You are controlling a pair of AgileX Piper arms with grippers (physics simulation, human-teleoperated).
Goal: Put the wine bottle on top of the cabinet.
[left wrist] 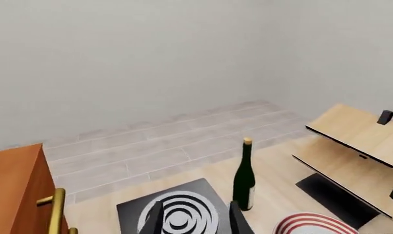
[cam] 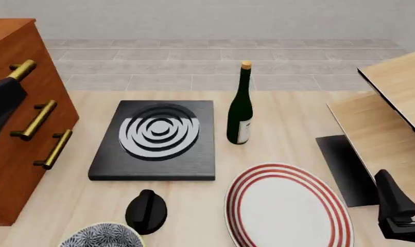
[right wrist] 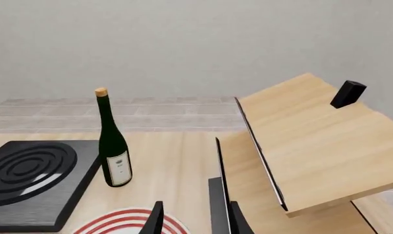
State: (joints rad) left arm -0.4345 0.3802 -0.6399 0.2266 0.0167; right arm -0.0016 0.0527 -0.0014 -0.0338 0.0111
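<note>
Bottle [cam: 240, 108] upright at frame centre, long axis vertical, beyond both arms; right gripper [right wrist: 193, 219] somewhat nearer, jaws released; left gripper [left wrist: 195, 219] likewise released, empty.

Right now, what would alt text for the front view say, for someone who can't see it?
A green wine bottle stands upright on a wooden table, just right of a black hotplate. A reddish-brown cabinet with brass handles is at the left, and a red-striped plate lies near the front.
</note>
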